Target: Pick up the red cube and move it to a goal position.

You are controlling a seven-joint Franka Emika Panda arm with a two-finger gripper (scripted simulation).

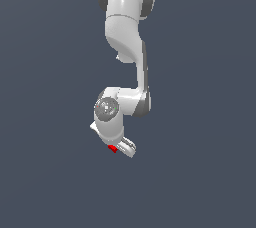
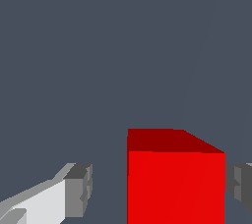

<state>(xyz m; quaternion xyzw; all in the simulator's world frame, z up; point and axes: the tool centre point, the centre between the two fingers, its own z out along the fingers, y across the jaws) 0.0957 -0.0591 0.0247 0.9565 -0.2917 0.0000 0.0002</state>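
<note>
The red cube (image 2: pixel 175 179) fills the space between my two fingers in the wrist view, set off-centre. One grey finger pad (image 2: pixel 80 190) stands a clear gap away from it, while the other pad (image 2: pixel 241 187) is right against the cube's opposite side. My gripper (image 2: pixel 160 188) is open around the cube. In the exterior view the red cube (image 1: pixel 112 148) shows as a small red patch at the tip of the white gripper (image 1: pixel 120 148), below the bent arm. No marker for the goal position is visible.
Plain dark grey-blue ground surrounds the arm in both views. The white arm (image 1: pixel 127 27) reaches down from the top of the exterior view. No other objects show.
</note>
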